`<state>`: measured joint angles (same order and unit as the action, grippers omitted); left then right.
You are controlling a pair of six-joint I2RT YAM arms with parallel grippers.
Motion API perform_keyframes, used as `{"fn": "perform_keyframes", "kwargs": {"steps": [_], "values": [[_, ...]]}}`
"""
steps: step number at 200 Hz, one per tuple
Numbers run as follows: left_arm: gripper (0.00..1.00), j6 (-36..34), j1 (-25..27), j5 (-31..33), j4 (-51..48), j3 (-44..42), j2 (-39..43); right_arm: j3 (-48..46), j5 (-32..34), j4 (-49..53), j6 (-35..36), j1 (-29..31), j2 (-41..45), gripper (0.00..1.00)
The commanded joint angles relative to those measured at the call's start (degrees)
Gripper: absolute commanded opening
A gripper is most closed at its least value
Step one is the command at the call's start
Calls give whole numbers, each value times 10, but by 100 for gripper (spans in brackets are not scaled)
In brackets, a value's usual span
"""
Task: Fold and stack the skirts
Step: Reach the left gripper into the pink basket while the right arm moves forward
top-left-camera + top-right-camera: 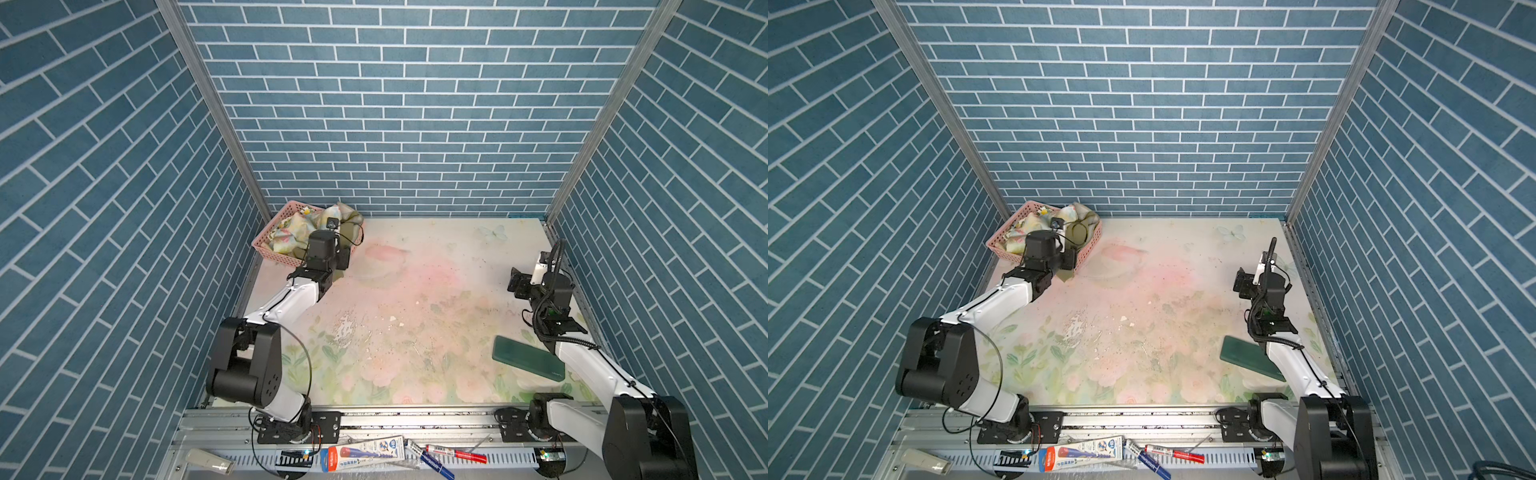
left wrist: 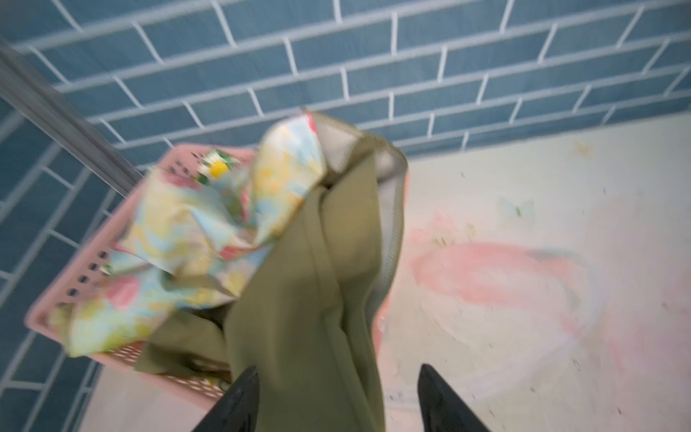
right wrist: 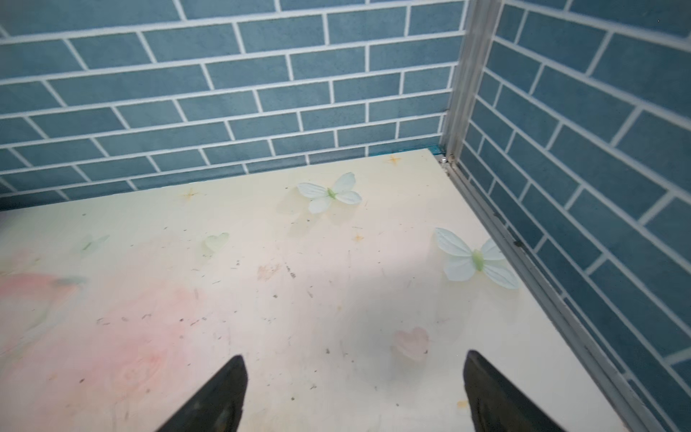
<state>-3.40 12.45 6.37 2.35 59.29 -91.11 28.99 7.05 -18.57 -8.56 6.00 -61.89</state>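
The three skirts lie bunched in the pink basket (image 1: 262, 245) (image 2: 89, 262) at the back left. The pastel floral skirt (image 1: 291, 237) (image 2: 194, 232) is on top, and a bit of the lemon-print skirt (image 2: 217, 166) shows at the basket's far rim. The olive green skirt (image 1: 1077, 232) (image 2: 310, 299) spills over the basket's near edge. My left gripper (image 2: 338, 368) (image 1: 343, 258) is open above that olive cloth, not yet around it. My right gripper (image 3: 355, 355) (image 1: 515, 284) hangs open over bare table at the right.
A dark green flat block (image 1: 528, 357) (image 1: 1250, 357) lies at the front right beside the right arm. Markers and a packet (image 1: 365, 453) sit on the front rail. Blue brick walls close in the back and both sides of the floral table (image 1: 415, 311).
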Motion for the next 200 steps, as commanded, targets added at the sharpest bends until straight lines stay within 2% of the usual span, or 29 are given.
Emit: {"fn": "perform_keyframes", "kwargs": {"steps": [1,30,46,81,117,147,200], "values": [[64,-33,21,-15,-118,46,-48,26,-15,33,-2,17,15,89],[60,-40,28,17,-164,116,-126,29,-14,36,8,40,30,88],[51,-35,28,47,-176,149,-161,29,-8,39,12,50,40,88],[40,-26,27,95,-208,225,-225,29,3,39,20,70,58,87],[29,-28,28,97,-246,302,-280,31,12,40,28,80,59,87],[14,-25,27,92,-261,353,-312,31,17,42,31,86,59,87],[13,6,27,64,-298,477,-386,49,27,65,29,98,45,85]]}}
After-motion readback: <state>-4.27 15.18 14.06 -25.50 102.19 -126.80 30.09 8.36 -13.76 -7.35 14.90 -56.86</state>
